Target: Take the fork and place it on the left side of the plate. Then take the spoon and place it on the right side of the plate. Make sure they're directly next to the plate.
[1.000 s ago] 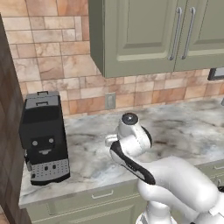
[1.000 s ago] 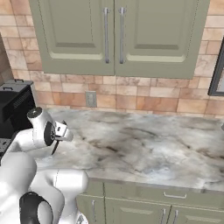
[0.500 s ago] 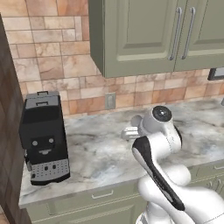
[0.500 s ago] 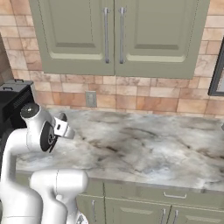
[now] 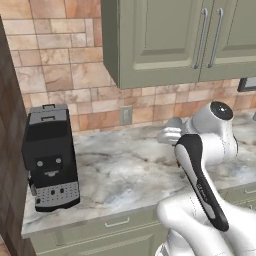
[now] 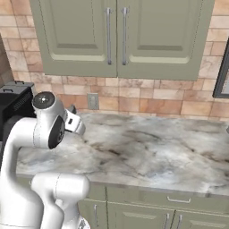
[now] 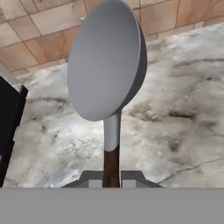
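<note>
Spoon [image 7: 107, 65]: held in the tool [image 7: 112, 178], seen in the hand view with its round silver bowl up and away from the hand and the dark reddish-brown handle running down between the two tips. Tool nearly shut, clamped on the handle low down, far from the bowl.

Handling, judged: stiff, light, smooth metal neck and a slim handle. The grip is far from the bowl, so the bowl end may swing or pivot in the pinch if the hand turns fast. Handle looks less slippery than the metal; that is the better place to hold. Not fragile.

Position: spoon is carried in the air above the table [image 7: 179, 109], not touching it. In the left base view the tool [image 5: 167, 134] sits out over the table, near the back wall.

Surface: grey-brown marbled stone, flat, hard; a dropped spoon would likely slide or bounce.

Room: tiled backsplash [image 5: 60, 65] with a wall outlet [image 5: 126, 115], green cabinets [image 6: 120, 36] overhead, black coffee machine [image 5: 50, 155] at the table's left end, drawers below.
</note>
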Robot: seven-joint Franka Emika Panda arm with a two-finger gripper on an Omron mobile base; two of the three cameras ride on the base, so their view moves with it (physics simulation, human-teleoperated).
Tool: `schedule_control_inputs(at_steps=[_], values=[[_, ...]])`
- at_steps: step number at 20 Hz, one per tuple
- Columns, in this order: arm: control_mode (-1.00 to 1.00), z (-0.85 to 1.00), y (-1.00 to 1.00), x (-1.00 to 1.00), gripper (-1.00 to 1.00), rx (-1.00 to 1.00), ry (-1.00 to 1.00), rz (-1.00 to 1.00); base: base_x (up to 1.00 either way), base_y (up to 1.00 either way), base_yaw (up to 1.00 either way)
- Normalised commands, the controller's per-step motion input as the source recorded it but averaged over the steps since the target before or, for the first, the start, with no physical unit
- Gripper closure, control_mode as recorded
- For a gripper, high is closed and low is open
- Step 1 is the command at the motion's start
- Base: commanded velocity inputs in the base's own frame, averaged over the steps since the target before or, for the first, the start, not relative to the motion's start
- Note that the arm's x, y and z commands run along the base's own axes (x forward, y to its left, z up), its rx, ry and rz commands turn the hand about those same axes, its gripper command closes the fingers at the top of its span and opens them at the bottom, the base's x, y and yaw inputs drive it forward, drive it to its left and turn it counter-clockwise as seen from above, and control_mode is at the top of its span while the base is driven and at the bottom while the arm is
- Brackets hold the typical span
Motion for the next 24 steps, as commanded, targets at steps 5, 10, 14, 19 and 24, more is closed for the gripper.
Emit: schedule_control_inputs(at_steps=[5,10,14,19,24], values=[[1.0,0.05,-0.04,-0.06,1.0,0.01,0.0,0.0,-0.65,-0.02,-0.02],[1.0,0.0,0.0,0.0,1.0,0.0,0.0,0.0,-1.0,0.0,-0.14],[1.0,0.0,0.0,0.0,1.0,0.0,0.0,0.0,-1.0,0.02,-0.35],[1.0,0.0,0.0,0.0,1.0,0.0,0.0,0.0,-0.77,0.15,-0.56],[1.0,0.0,0.0,0.0,1.0,0.0,0.0,0.0,-0.63,0.13,-0.61]])
